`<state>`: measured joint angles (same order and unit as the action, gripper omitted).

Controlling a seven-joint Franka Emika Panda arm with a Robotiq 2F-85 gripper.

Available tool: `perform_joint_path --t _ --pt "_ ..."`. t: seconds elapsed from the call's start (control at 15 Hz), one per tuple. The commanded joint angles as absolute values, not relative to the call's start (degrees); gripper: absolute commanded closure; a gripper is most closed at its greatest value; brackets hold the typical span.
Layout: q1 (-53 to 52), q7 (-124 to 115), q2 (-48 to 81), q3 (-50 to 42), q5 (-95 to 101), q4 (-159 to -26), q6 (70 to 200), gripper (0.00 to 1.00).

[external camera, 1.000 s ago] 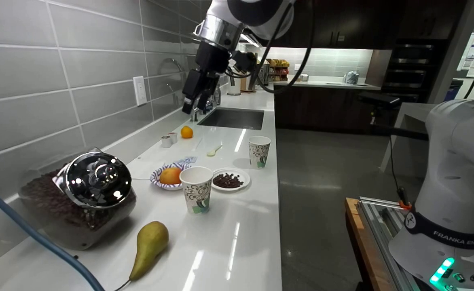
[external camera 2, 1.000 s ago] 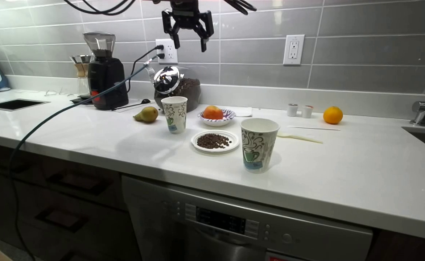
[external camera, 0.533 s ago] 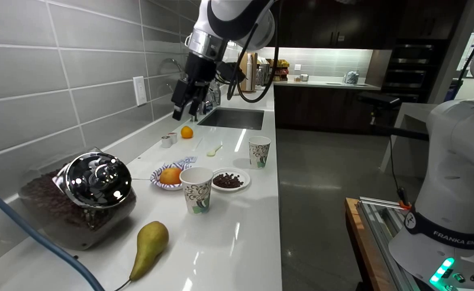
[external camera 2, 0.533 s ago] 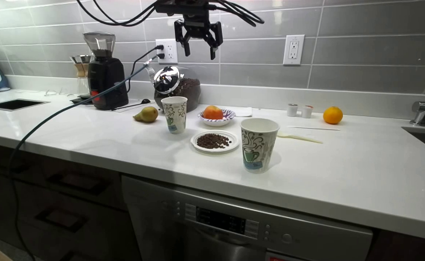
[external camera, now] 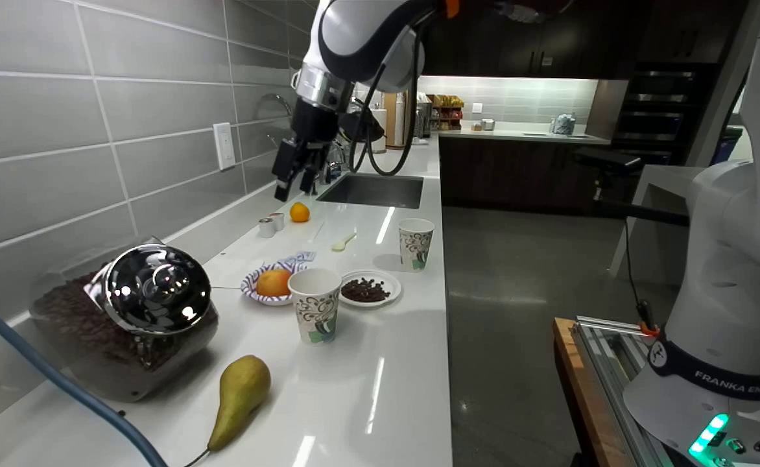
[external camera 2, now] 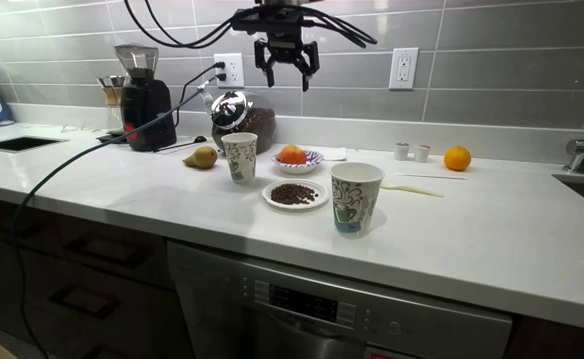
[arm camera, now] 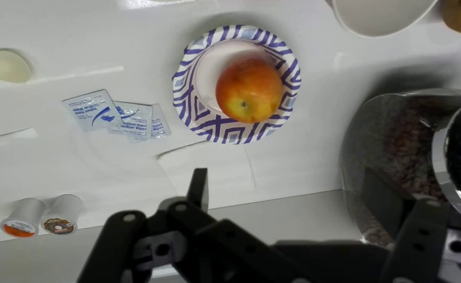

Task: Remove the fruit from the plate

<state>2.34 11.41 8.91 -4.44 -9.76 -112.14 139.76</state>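
Observation:
The fruit, round and red-orange with a yellow patch, sits on the plate in the wrist view (arm camera: 249,90) and in both exterior views (external camera: 273,283) (external camera 2: 293,155). The plate is small, white and shallow with a purple-blue pattern; its rim shows in the wrist view (arm camera: 233,136) and in both exterior views (external camera: 250,287) (external camera 2: 314,159). My gripper (external camera 2: 288,84) is open and empty, high above the counter over the plate's area. It also shows in an exterior view (external camera: 294,192). In the wrist view the fingers (arm camera: 284,177) are wide apart, with the fruit beyond their tips.
A paper cup (external camera 2: 242,159) and a white plate of dark bits (external camera 2: 294,204) stand near the patterned plate. Another cup (external camera 2: 354,199) is nearer the counter edge. A tilted jar (arm camera: 395,137), a pear (external camera 2: 202,157), a separate orange (external camera 2: 457,158) and the tiled wall (external camera 2: 352,75) are around.
My gripper has moved down, and to the right in the exterior view that faces the wall. It stays open. The fruit, plate and cups have not moved.

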Motion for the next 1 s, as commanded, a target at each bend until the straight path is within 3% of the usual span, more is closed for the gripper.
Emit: perform_joint_path --t 0.0,0.93 --pt "4.81 14.38 15.73 -3.04 -11.91 -105.57 136.62 0.0" --pt "8.03 16.93 33.1 0.48 -9.71 -88.84 122.22 0.0"
